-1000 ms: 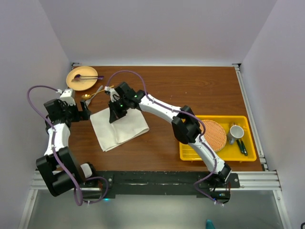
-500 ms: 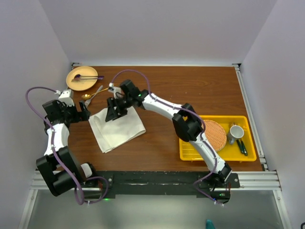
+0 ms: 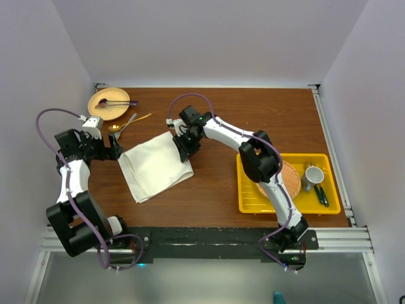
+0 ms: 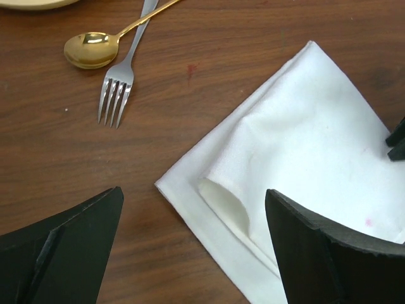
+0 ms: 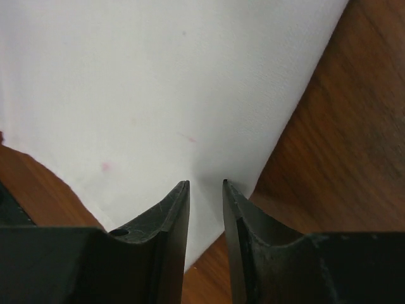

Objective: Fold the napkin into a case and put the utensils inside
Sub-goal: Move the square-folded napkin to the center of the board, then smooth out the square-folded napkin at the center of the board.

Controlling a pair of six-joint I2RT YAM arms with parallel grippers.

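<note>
Wooden table (image 3: 253, 120): napkin (image 3: 155, 166) lies folded at left-centre, rolled fold along its left edge. Right gripper (image 3: 184, 149) sits over the napkin's right edge, fingers narrowly parted with cloth showing in the gap; whether it pinches the cloth, cannot tell. Left gripper (image 3: 114, 147) hovers just left of the napkin, fingers wide apart. Gold spoon (image 4: 95, 45) and fork (image 4: 123, 69) lie crossed beyond the napkin.

Right gripper (image 3: 184, 150) shifted — napkin's (image 3: 155, 166) right edge.

I count one napkin (image 3: 155, 166), one gold spoon (image 4: 95, 49), one fork (image 4: 123, 73), one plate (image 3: 108, 104), one tray (image 3: 330, 207), one mug (image 3: 312, 174), one mat (image 3: 286, 179).
</note>
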